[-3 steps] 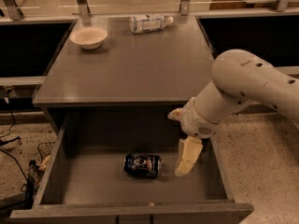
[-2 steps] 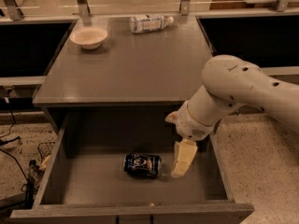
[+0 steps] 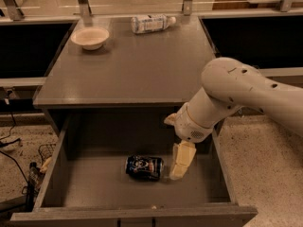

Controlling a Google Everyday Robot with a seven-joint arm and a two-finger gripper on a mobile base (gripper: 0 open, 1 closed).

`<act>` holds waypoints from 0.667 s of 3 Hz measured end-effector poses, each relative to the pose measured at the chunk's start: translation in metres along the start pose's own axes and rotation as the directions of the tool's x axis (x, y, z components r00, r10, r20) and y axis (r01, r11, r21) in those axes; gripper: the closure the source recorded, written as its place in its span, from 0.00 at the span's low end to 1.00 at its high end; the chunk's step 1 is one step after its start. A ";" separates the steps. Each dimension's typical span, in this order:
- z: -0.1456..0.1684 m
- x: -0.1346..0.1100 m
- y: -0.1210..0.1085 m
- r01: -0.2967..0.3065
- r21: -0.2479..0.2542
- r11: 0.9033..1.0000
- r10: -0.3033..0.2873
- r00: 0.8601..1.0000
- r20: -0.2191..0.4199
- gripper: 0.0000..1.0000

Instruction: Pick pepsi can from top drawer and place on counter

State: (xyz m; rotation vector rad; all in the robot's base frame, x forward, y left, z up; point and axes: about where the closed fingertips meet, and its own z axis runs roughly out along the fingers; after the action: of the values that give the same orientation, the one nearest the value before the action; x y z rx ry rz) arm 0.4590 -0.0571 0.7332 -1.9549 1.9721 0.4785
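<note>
Pepsi can (image 3: 144, 167) lying in top drawer (image 3: 53, 174), gripper (image 3: 177, 151) just right of it, jaws spread and empty, bowl (image 3: 90, 37) and bottle (image 3: 150, 23) on bench (image 3: 128, 72) beyond

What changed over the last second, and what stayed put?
The gripper slid inside the top drawer toward the pepsi can and is now just beside it. Nothing was grasped or released. The can, lying on its side, and the bowl and bottle on the counter stayed put.

Place: a break-room or test kitchen.
Signs: grey counter (image 3: 132, 70) bearing a bowl (image 3: 90, 37) and plastic bottle (image 3: 151, 23), open top drawer (image 3: 118, 188) beneath, speckled floor (image 3: 260, 169).
Robot: gripper (image 3: 180, 162) inside the top drawer.
</note>
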 end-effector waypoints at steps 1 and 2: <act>0.014 -0.005 -0.002 0.009 -0.021 1.000 -0.009 1.000 0.020 0.00; 0.027 -0.008 0.002 0.024 -0.075 0.997 -0.021 0.999 0.038 0.00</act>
State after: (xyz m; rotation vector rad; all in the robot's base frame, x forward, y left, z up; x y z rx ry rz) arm 0.4568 -0.0378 0.7125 -1.9969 1.9335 0.5872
